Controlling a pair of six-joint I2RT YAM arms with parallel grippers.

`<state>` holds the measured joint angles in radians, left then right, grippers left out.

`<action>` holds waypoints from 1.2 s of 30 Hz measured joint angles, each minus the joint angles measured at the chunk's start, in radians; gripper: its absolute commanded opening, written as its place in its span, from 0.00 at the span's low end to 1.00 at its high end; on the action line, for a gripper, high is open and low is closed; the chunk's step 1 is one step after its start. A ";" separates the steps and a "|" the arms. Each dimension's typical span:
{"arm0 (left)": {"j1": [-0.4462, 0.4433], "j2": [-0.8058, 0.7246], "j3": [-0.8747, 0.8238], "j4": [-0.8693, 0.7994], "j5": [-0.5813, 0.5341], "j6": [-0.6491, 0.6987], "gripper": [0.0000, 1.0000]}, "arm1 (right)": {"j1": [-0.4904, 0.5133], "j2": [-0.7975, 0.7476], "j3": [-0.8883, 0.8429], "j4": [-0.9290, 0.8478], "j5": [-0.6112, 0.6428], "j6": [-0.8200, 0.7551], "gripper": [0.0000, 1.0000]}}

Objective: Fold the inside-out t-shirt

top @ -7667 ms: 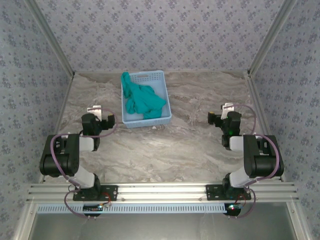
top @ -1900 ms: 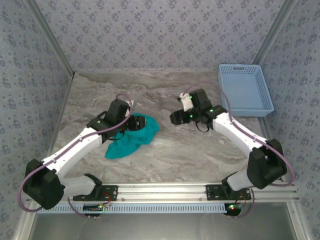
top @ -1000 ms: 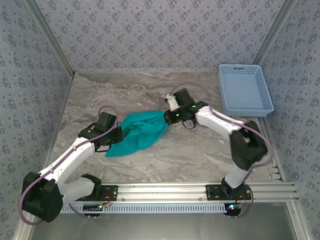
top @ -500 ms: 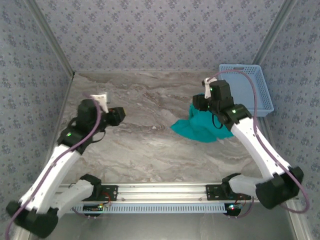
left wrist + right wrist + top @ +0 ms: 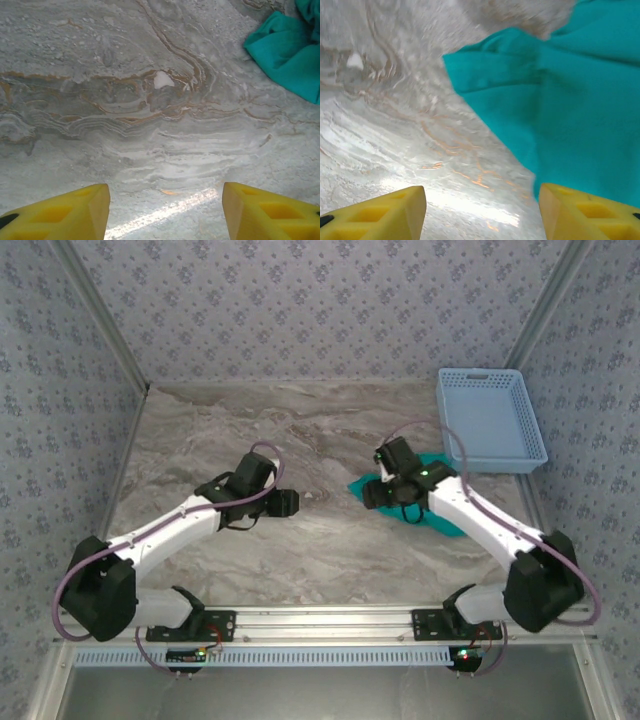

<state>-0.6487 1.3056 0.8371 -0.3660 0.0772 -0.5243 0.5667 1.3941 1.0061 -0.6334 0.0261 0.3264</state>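
Near the basket [image 5: 492,420], t-shirt [image 5: 446,522] bunched, edges perhaps tucked under, open table [image 5: 200,430] leftward

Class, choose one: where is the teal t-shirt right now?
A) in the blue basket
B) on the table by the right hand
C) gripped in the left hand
B: the t-shirt lies crumpled on the table beside the open right hand, outside the basket.

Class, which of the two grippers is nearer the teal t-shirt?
The right gripper: the t-shirt lies right beside it, while the left gripper stands well apart.
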 measured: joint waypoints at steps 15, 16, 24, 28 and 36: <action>0.039 -0.137 -0.040 -0.028 -0.094 -0.031 0.67 | -0.005 0.415 0.084 0.230 0.114 -0.045 0.00; 0.051 -0.157 -0.050 -0.033 -0.095 -0.038 0.67 | 0.001 0.415 0.087 0.231 0.104 -0.061 0.00; 0.221 -0.314 -0.072 -0.094 -0.089 -0.071 0.69 | 0.082 0.341 0.277 0.212 -0.267 -0.087 0.00; 0.254 -0.381 -0.072 -0.098 -0.055 -0.070 0.70 | 0.081 0.216 0.440 0.240 -0.385 -0.029 0.00; 0.254 -0.409 -0.081 -0.030 0.062 -0.045 0.73 | -0.152 -0.002 0.464 0.258 -0.391 0.101 0.00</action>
<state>-0.3943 0.8967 0.7563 -0.3962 0.1390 -0.5694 0.4145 1.3926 1.4704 -0.3756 -0.3649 0.4271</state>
